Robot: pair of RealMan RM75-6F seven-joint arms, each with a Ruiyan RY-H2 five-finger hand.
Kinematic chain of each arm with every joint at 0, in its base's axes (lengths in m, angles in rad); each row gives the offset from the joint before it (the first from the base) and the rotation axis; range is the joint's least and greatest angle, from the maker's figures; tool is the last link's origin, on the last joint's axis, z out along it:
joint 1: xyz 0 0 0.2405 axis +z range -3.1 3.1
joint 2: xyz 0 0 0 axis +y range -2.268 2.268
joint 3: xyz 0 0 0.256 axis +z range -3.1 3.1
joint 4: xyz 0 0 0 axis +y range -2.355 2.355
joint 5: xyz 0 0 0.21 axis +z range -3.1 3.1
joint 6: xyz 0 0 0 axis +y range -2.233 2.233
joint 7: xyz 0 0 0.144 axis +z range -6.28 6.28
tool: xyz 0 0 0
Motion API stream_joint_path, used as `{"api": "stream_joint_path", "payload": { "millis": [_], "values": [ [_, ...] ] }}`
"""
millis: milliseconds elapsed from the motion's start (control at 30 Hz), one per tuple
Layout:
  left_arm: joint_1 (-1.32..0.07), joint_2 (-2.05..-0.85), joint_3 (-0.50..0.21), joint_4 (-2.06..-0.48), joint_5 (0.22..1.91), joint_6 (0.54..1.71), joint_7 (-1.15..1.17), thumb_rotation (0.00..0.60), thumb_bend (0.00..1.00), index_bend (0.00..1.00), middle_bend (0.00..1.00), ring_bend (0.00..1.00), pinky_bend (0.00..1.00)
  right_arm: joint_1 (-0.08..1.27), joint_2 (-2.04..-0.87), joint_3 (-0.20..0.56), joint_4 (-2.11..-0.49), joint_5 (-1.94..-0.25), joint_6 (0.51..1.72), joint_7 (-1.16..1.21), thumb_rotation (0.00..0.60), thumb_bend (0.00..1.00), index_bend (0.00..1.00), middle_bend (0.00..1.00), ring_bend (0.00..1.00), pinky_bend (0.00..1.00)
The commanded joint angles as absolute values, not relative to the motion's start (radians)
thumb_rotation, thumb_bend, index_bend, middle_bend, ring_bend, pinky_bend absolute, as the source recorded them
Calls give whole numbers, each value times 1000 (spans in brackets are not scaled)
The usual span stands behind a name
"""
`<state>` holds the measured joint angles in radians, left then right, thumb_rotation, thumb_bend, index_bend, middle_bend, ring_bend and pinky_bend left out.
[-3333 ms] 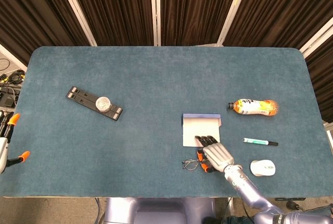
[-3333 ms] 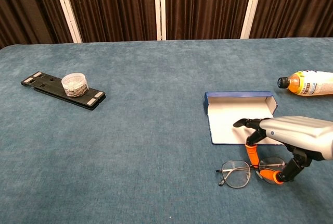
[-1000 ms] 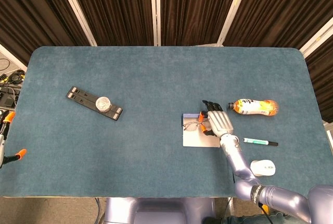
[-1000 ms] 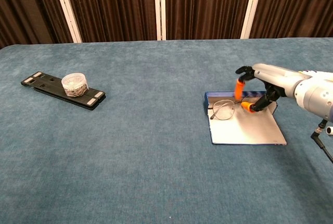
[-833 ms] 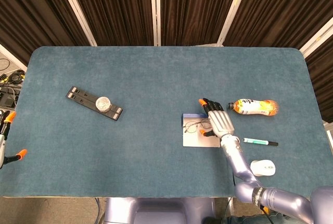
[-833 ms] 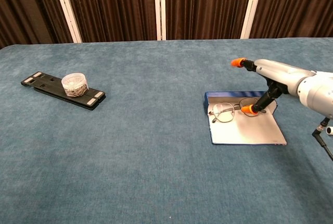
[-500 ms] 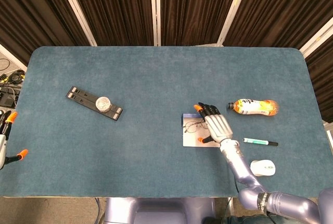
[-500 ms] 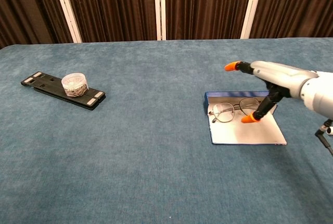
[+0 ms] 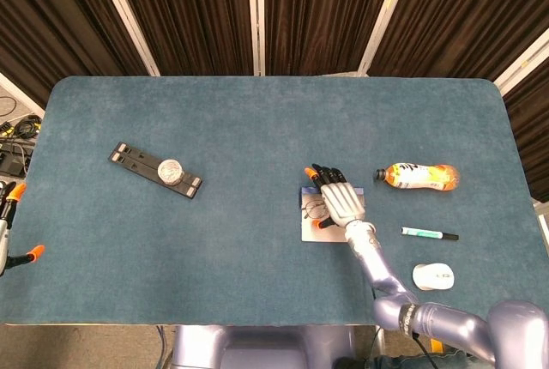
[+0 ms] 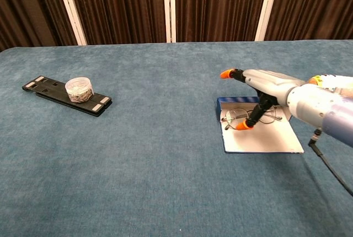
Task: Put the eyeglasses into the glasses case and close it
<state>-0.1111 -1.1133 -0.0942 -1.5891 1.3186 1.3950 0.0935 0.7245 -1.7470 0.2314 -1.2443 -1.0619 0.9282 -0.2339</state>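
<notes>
Eyeglasses point(image 10: 249, 117) lie inside the open glasses case point(image 10: 263, 136), up at its far end by the blue wall. So we think the first part of our job is done. Our right hand point(image 10: 266, 91) hangs just above the case with its fingers point(image 10: 227, 74) spread wide, and it holds nothing. Our left hand point(image 9: 7, 233) is far from the case, off the table's point(image 9: 257, 129) edge, and it is wide open. The case is not closed yet. We need to fold its flat lid over the eyeglasses.
</notes>
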Motion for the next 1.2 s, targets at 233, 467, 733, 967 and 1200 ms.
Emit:
{"api": "stream_joint_path", "payload": {
  "millis": [233,467,733,967,1200],
  "values": [
    [-115,-1113,-102,-1578,1296,1382,84,600,0,0,0,0,0,769,-1820,263,-1117,-1018,889,-250,600,22,42,0,0,0],
    [-118,-1114,-103,-1569,1287,1370,76,600,0,0,0,0,0,785,-1844,282,-1036,-1005,882,-255,600,21,52,0,0,0],
    [-120,-1117,-101,-1569,1289,1370,80,600,0,0,0,0,0,787,-1834,305,-1019,-1000,888,-240,600,22,62,0,0,0],
    [-120,-1119,-100,-1571,1290,1374,88,600,0,0,0,0,0,780,-1817,303,-1021,-1006,895,-246,600,24,65,0,0,0],
    [-122,-1122,-97,-1571,1294,1372,92,600,0,0,0,0,0,734,-1721,266,-1210,-1069,931,-224,600,32,68,0,0,0]
  ]
}}
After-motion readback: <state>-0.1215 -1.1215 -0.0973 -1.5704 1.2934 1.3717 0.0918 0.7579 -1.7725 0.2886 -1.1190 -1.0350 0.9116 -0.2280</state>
